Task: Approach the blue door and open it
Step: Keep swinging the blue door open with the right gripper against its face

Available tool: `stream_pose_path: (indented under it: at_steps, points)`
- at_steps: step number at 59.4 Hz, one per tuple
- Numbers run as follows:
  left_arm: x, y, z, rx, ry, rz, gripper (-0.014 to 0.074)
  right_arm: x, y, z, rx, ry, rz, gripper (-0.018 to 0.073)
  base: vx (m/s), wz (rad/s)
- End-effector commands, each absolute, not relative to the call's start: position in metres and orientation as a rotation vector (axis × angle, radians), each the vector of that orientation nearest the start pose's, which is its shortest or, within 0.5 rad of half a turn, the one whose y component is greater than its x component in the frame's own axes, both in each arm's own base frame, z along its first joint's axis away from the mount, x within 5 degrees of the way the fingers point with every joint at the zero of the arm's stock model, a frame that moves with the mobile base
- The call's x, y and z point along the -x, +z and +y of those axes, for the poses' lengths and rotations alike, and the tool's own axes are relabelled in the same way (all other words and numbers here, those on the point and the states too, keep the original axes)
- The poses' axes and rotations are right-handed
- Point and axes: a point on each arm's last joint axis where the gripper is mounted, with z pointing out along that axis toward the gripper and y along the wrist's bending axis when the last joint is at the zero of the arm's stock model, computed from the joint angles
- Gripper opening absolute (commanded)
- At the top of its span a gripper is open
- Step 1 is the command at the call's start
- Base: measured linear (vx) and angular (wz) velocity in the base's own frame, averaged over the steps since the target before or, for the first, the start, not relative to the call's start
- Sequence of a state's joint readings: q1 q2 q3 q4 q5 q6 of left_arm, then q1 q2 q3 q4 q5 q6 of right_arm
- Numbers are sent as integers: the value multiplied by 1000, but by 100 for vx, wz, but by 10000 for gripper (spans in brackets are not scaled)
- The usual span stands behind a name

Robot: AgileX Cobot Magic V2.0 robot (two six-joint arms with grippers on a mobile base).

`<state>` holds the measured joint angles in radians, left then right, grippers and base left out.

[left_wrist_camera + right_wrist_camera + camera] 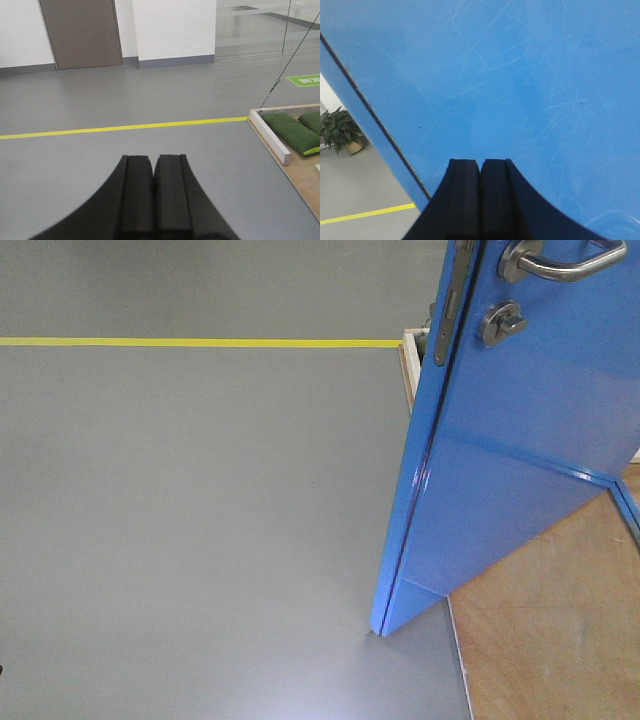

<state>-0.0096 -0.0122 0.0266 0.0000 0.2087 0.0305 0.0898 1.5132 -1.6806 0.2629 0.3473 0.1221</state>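
The blue door (520, 470) stands swung out from its frame on the right of the front view, its free edge toward me. Its silver lever handle (560, 262), thumb-turn lock (500, 322) and edge latch plate (450, 310) sit at the top. In the right wrist view the scratched panel of the blue door (520, 80) fills the frame, and my right gripper (480, 162) is shut and empty just before it. My left gripper (153, 158) is shut and empty over grey floor, away from the door.
A yellow floor line (200, 342) crosses the grey floor. A plywood base (550, 630) lies under the door. A white frame beam (270, 136) and green sandbags (292, 132) sit on the right, with a brown door (80, 32) far back. A potted plant (340, 131) stands behind.
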Motion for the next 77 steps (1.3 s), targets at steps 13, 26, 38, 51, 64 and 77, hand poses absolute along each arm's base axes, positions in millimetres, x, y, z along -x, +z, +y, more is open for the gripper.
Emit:
stream_pose_path:
  at_steps: [13, 26, 38, 51, 64, 77]
  points:
    - [-56, 192, -1, -35, 9, 1616, 70, -333, 511, 35, -160, 417, 1525, -8, 0, 0]
    - [-56, 192, -1, -35, 9, 1616, 70, -333, 511, 35, -160, 417, 1525, -8, 0, 0]
    - [-56, 192, -1, -35, 9, 1616, 70, -333, 511, 35, -160, 417, 1526, -8, 0, 0]
    - [-56, 192, -1, -35, 9, 1616, 70, -333, 511, 35, -160, 417, 1526, -8, 4, 2]
    - [-56, 192, -1, -35, 9, 1616, 70, -333, 511, 35, -160, 417, 1526, -8, 13, 1]
    - [-56, 192, -1, -35, 9, 1616, 70, -333, 511, 35, -160, 417, 1526, -8, 20, 5]
